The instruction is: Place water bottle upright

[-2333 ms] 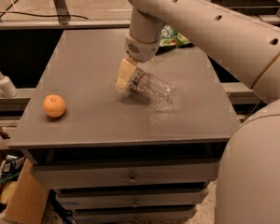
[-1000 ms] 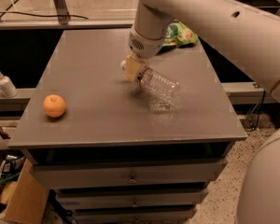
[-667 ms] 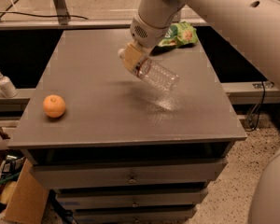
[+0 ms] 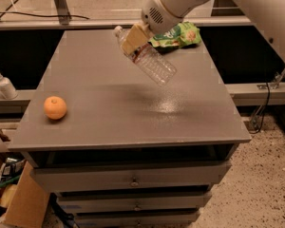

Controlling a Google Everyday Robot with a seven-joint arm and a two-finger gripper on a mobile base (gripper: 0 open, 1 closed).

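The water bottle (image 4: 149, 61) is a clear ribbed plastic bottle with a white cap and a dark label band with red. It hangs in the air above the grey table (image 4: 109, 108), tilted, cap up-left and base down-right. My gripper (image 4: 133, 39) is shut on the water bottle near its neck, with cream-coloured fingers (image 4: 131, 37) around it. The white arm reaches in from the upper right.
An orange (image 4: 55, 108) sits near the table's left front. A green snack bag (image 4: 178, 35) lies at the back right. A white pump dispenser bottle (image 4: 3, 84) stands on a ledge to the left. Drawers are below the table, a cardboard box at the lower left.
The water bottle lay on the table with my gripper at its neck; now it is lifted off the surface and higher, still tilted.
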